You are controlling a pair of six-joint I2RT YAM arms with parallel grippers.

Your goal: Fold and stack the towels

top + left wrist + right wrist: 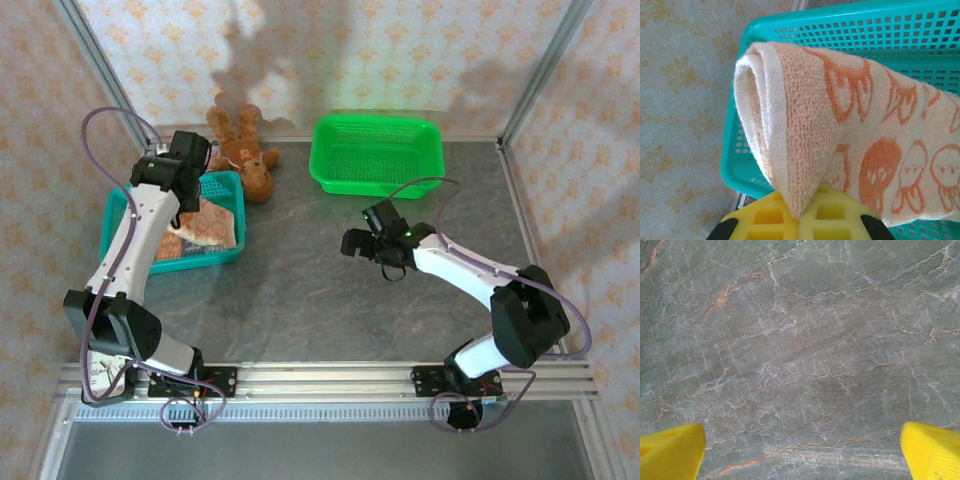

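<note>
A cream towel [840,125] with orange cartoon figures hangs over the teal basket [850,30]. My left gripper [801,215] is shut on its folded corner, the cloth pinched between the yellow pads. From above, that towel [210,225] lies in the teal basket [228,258] at the left, under my left gripper [190,165]. Over the middle of the table my right gripper [358,243] is open, and its wrist view shows the gripper [802,452] with yellow fingertips [670,450] wide apart above bare stone, nothing between them.
A brown teddy bear [245,150] lies at the back beside the teal basket. A green basket [378,150] stands at the back centre-right. The grey marble tabletop [300,290] spreads between the arms. Metal frame posts and patterned walls close in the sides.
</note>
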